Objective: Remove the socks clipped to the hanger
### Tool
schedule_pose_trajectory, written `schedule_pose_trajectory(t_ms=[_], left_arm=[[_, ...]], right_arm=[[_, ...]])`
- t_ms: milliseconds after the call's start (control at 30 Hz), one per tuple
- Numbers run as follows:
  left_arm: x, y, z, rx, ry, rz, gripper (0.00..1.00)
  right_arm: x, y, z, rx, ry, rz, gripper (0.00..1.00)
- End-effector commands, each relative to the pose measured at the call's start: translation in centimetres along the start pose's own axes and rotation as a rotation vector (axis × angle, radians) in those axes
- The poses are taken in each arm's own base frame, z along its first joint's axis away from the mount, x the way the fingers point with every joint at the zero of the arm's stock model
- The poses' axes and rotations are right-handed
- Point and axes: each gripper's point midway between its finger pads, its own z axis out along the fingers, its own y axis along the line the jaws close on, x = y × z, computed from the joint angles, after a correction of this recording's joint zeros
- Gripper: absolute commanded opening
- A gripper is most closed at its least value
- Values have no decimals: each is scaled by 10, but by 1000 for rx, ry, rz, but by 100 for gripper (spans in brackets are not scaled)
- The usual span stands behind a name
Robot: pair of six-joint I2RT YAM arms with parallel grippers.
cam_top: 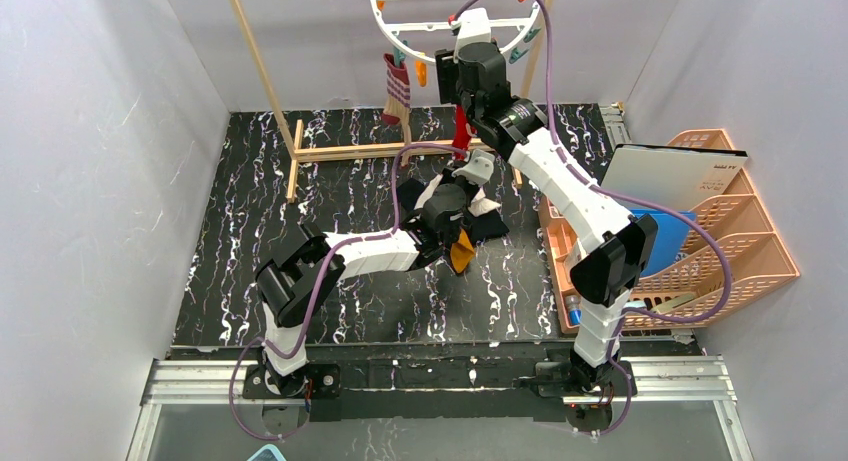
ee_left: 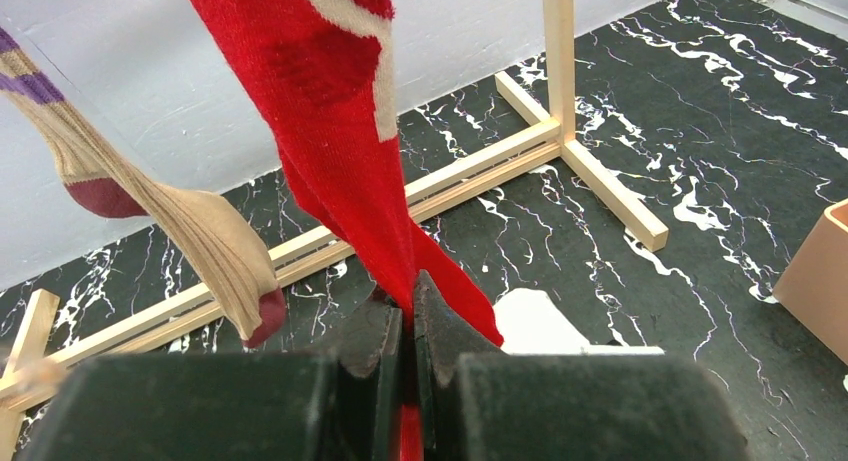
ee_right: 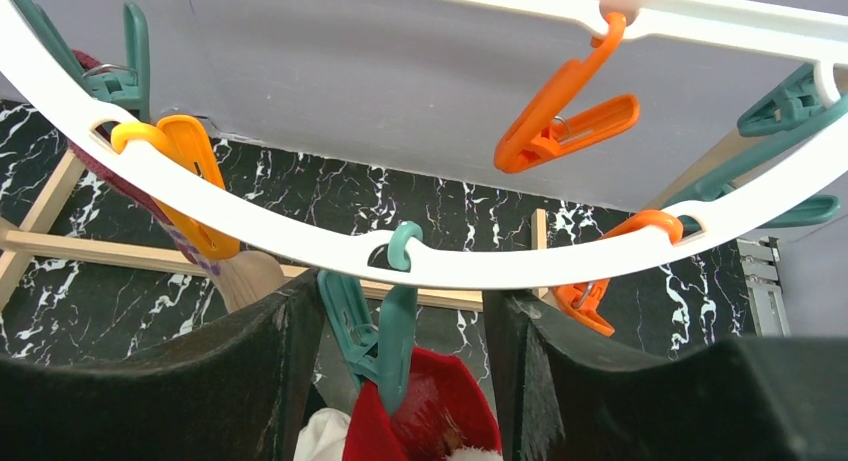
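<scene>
The white ring hanger [cam_top: 440, 19] hangs at the top back. A red sock [cam_top: 462, 131] hangs from a teal clothespin [ee_right: 380, 326] on the ring [ee_right: 300, 243]. My right gripper [ee_right: 400, 326] is open, with one finger on each side of that clothespin, just under the ring. My left gripper [ee_left: 408, 301] is shut on the lower part of the red sock [ee_left: 340, 131], which is pulled taut. A beige and maroon striped sock [ee_left: 190, 231] hangs to the left, still clipped [cam_top: 397, 86]. Black, white and mustard socks [cam_top: 462, 249] lie under the left arm.
The light wooden pole frame [cam_top: 345, 151] stands behind the socks on the black marbled mat [cam_top: 250, 231]. An orange basket rack [cam_top: 730, 251] stands at the right. Empty orange clothespins [ee_right: 565, 106] and teal clothespins [ee_right: 790, 106] dangle from the ring.
</scene>
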Motion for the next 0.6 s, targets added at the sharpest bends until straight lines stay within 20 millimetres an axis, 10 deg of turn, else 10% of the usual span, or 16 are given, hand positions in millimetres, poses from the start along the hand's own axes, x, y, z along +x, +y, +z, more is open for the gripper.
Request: schedule_pose_trajectory(t_ms=[0, 567], left_arm=[[-18, 9, -10, -14, -24, -19, 0], [-17, 11, -11, -15, -23, -12, 0]], right_arm=[[-11, -6, 7, 32, -49, 12, 65], [-17, -10, 9, 32, -66, -4, 49]])
